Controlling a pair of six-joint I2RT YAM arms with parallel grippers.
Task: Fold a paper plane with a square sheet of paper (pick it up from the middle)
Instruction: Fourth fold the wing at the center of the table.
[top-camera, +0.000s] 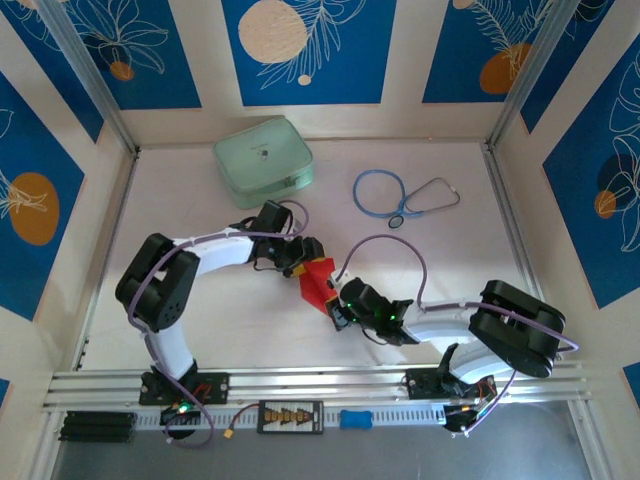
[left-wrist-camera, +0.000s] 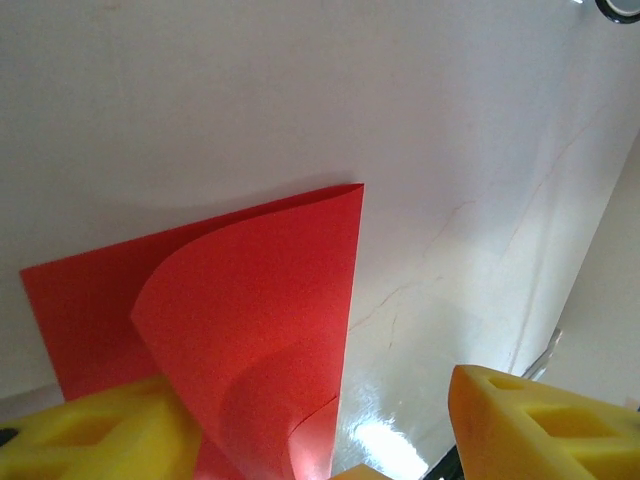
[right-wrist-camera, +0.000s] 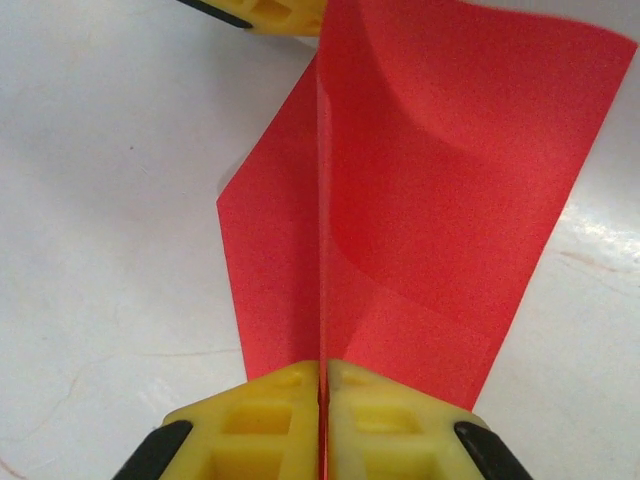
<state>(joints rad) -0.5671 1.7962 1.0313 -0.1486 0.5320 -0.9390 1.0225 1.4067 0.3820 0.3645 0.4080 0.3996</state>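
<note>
Found the right claw (right-wrist-camera: 322, 400) pressed together on the folded edge of the square sheet of paper (right-wrist-camera: 430, 200), red layers pinched between both pads. Found the left claw (left-wrist-camera: 320, 455) standing apart, one yellow finger (left-wrist-camera: 100, 440) against the sheet's loose curling flap, the other clear of it. Judged the pinch as anchoring the crease, the spread claw as readying to flatten or regrip the flap. Located the sheet on the white counter (top-camera: 260, 330), on the near side of the pale green case (top-camera: 263, 160), well apart from it. Logged both forearms angled inward, elbows bowed outward, wrists meeting at the sheet.
</note>
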